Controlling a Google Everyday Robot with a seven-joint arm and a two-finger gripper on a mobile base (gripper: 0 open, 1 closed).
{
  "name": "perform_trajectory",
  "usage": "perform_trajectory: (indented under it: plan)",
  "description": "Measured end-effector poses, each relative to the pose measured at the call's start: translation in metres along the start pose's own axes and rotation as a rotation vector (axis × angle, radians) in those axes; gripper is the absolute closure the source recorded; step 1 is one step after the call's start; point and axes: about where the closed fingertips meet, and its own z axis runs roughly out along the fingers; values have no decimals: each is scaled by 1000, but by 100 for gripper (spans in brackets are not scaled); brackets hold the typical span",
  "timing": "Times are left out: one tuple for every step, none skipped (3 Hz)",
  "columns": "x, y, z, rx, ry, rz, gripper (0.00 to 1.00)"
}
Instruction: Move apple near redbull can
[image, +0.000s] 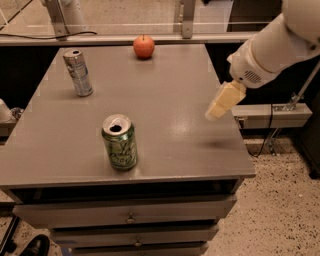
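The apple (144, 46) is small, round and red-orange, and sits at the far edge of the grey table (165, 95), right of the middle. The redbull can (78, 72), slim and silver with bluish markings, stands upright at the far left of the table, well apart from the apple. My gripper (220, 102) comes in from the upper right on a white arm and hangs over the table's right edge, with its cream-coloured fingers pointing down and to the left. It holds nothing and is far from the apple.
A wider green can (119, 142) with an open top stands near the table's front edge, left of the middle. The table has drawers (130, 215) below. A metal rail and posts (188, 20) run behind the table. The speckled floor lies to the right.
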Motion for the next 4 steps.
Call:
perform_trajectory:
  plan:
    - [-44, -50, 41, 77, -155, 98, 0]
    - [-101, -91, 72, 111, -326, 220, 0]
    - [-101, -91, 72, 111, -326, 220, 0]
    - [-113, -96, 89, 108, -392, 230, 0]
